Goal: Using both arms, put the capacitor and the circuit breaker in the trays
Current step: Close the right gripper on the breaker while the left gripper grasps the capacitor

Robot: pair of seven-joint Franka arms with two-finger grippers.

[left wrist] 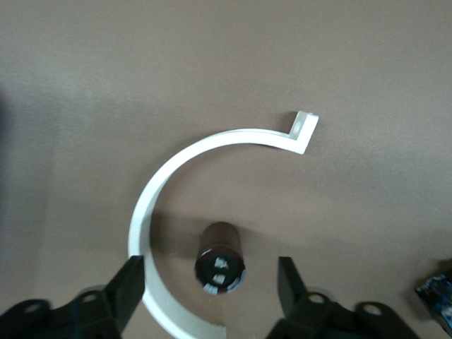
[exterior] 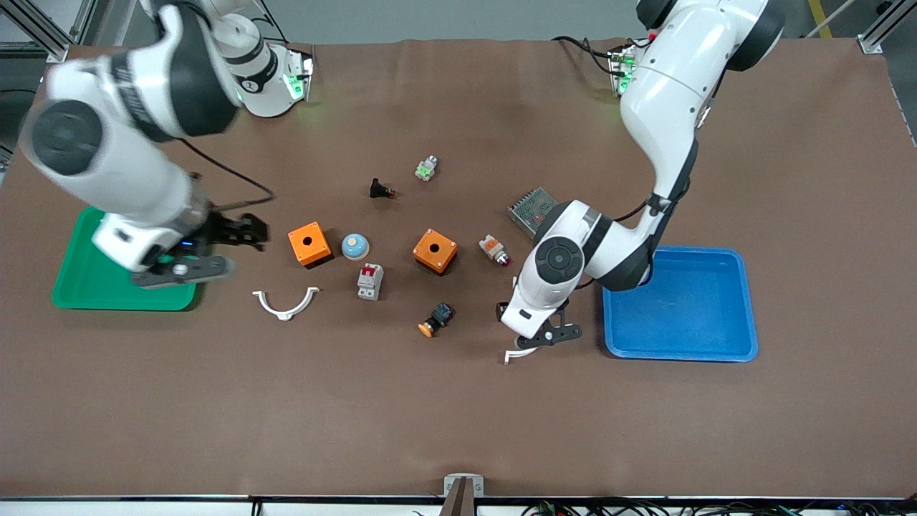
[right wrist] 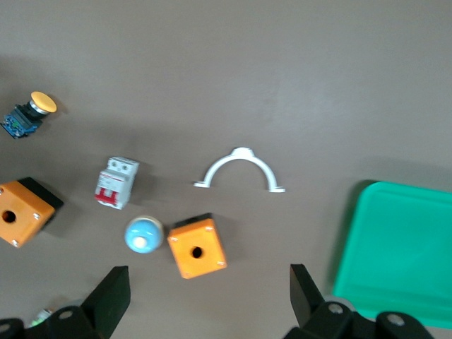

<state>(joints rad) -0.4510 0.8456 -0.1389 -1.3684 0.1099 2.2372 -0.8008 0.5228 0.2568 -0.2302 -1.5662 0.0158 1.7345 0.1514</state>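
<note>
The capacitor point(left wrist: 220, 260), a tiny black cylinder with a pale top, stands inside a white curved clamp point(left wrist: 185, 159) in the left wrist view. My left gripper point(left wrist: 212, 296) is open and low over it, one finger on each side, not touching. In the front view the left gripper point(exterior: 536, 342) hides the capacitor; only the clamp's end point(exterior: 513, 355) shows, beside the blue tray. The circuit breaker point(exterior: 370, 280) lies mid-table, also in the right wrist view point(right wrist: 116, 182). My right gripper point(exterior: 242, 232) is open and empty, in the air between the green tray and an orange box point(right wrist: 197, 248).
A green tray point(exterior: 86, 287) at the right arm's end, a blue tray point(exterior: 680, 308) at the left arm's end. Two orange boxes point(exterior: 309, 244) point(exterior: 435, 251), a blue dome point(exterior: 354, 246), a second white clamp point(exterior: 285, 304), an orange-capped push button point(exterior: 435, 319), a white-and-orange part point(exterior: 494, 249).
</note>
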